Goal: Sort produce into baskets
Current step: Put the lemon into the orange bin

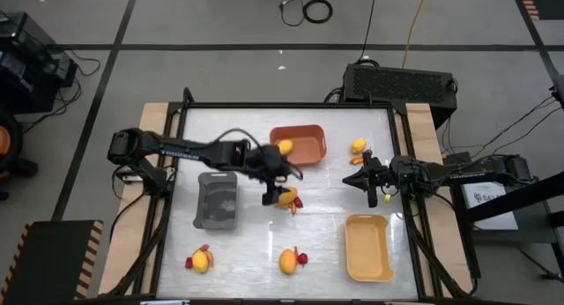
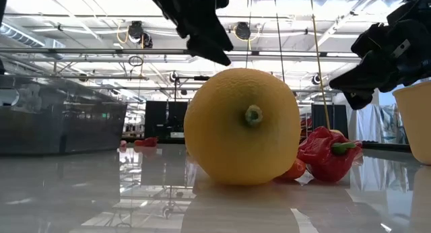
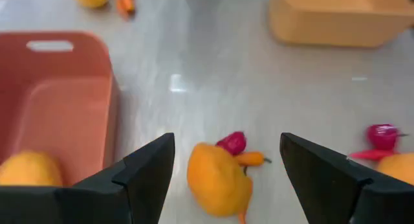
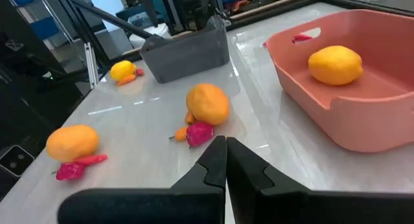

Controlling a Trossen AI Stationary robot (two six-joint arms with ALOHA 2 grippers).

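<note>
risk: left gripper [image 1: 272, 192] sits over a tight cluster at table centre; the round fruit [image 3: 218, 180] touches a red piece [image 3: 233, 143] and a small orange chili [image 3: 252, 159]. Closing here could catch the chili too, so mixed items would land in one basket.
risk 2: fruit is smooth and rounded, could squirt out of the fingers and roll if the grip lands off-centre.
risk 3: orange basket [image 1: 300, 143] is just beside the cluster, and its wall could get bumped on the lift.
left arm pose: reaches in from the left edge across the dark grey basket [image 1: 218, 200], wrist angled down toward the table, fingers straddling the fruit, not touching it as far as I can see.
left jaws: spread wide, nothing held.
right arm pose: right gripper [image 1: 374, 182] hangs at the right side, between a fruit near the back edge [image 1: 358, 146] and the yellow basket [image 1: 367, 247], waiting.
right jaws: fully closed, empty.
produce placed: one fruit [image 4: 334, 64] lies in the orange basket.
produce loose: two more fruit groups near the front edge [image 1: 201, 260] [image 1: 288, 261].
</note>
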